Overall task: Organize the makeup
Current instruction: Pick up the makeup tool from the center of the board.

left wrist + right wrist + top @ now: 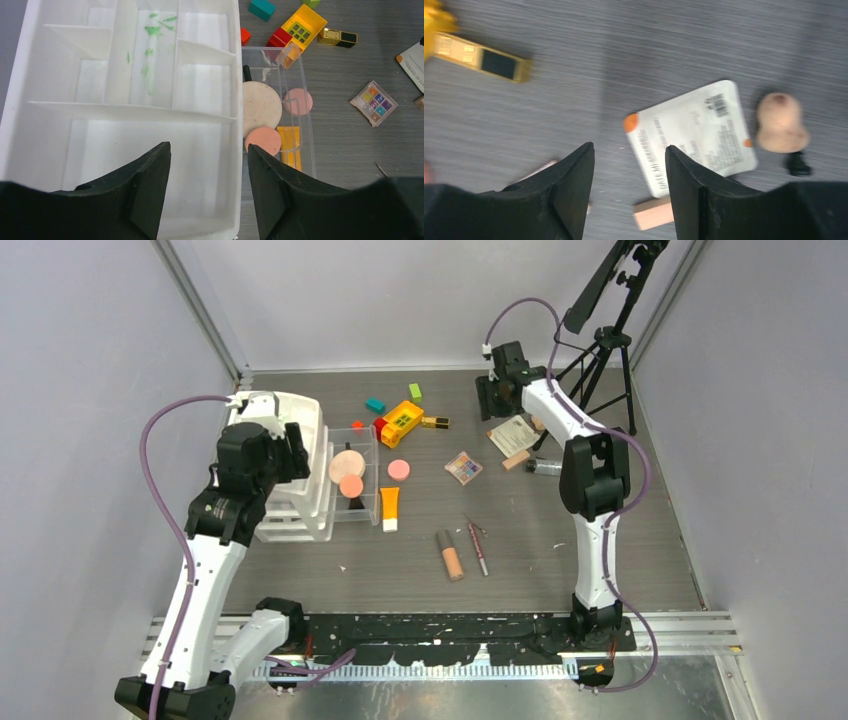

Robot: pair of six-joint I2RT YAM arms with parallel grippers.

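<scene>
Left pincer (207, 147): spread, holding nothing, hanging over the white divided tray (30, 100) at the left edge of the surface. Every compartment I can see in it is bare save for green smears. Clear box (272, 49), against the tray's right side: holds a large beige compact (261, 107), a peach compact (263, 140) and a black brush (246, 72), mostly hidden. Loose just right of the box: pink compact (399, 469), orange tube (389, 508). Mid-surface: eyeshadow palette (463, 467), beige tube (450, 555), red pencil (478, 545). Toward the far edge: gold-black lipstick (484, 57). Right pincer (629, 147): spread, empty, above a white sachet (694, 135) near the far right corner. I judge the sorting barely begun, with nothing in hand. For the next move I would lower onto the sachet's edge, since it lies flat.
</scene>
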